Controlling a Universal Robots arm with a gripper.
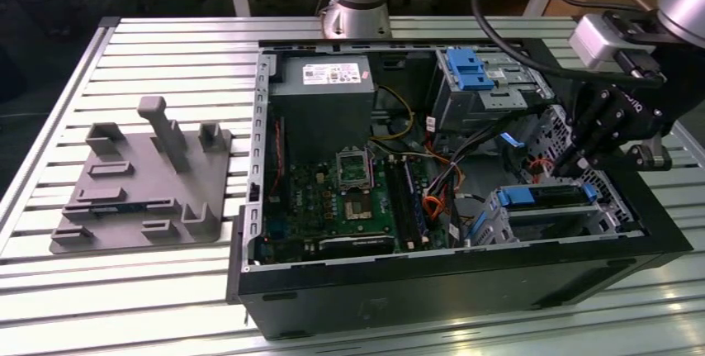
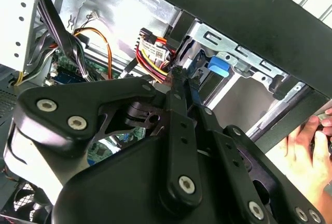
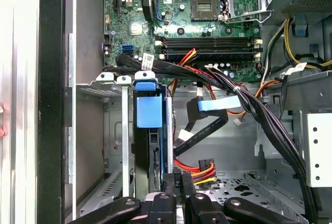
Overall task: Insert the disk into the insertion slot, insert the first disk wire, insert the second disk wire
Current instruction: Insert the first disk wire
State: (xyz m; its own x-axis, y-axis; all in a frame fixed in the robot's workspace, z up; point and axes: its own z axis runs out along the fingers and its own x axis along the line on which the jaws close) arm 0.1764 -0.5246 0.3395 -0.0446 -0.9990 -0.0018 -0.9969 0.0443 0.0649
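Note:
The disk [image 1: 546,196] stands in the insertion slot [image 1: 603,217], at the case's front corner on the exterior view's right. Its blue carrier handle [image 3: 149,111] pokes out of the silver cage [image 3: 106,81]. My gripper [image 1: 560,173] hangs just above the disk's far end. Its fingers [image 3: 168,185] are nearly shut side by side, most likely with something thin between them. A thin red-orange cable, the first disk wire [image 1: 537,163], curls beside the fingertips. The second disk wire [image 3: 218,103], dark with a blue plug, lies loose across the bay.
A red, orange and yellow wire bundle [image 3: 199,171] ends by the fingertips. Thick black cables [image 3: 259,115] cross the bay. The motherboard [image 1: 342,199] covers part of the case floor. A taller bay with a blue latch [image 1: 468,71] stands behind. A person's hand [image 2: 306,146] rests outside the case wall.

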